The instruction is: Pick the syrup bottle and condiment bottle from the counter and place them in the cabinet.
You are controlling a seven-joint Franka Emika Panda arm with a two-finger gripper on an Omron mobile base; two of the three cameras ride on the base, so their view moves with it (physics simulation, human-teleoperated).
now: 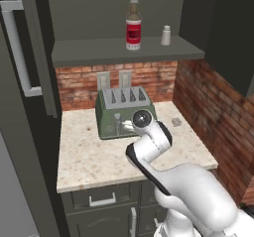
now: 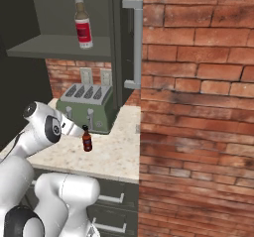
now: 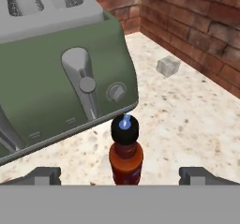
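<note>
We count one half done: a tall clear bottle with a red label and black cap (image 1: 133, 24) stands upright on the shelf of the dark grey-green wall cabinet (image 1: 99, 51). What remains is the small amber bottle with a black cap (image 3: 125, 153), upright on the beige speckled tabletop (image 1: 94, 156) just before the green four-slot toaster (image 3: 56, 73). Our jaws (image 3: 121, 175) stand wide open around it, holding nothing; contact looks unlikely, though the view is tight.
</note>
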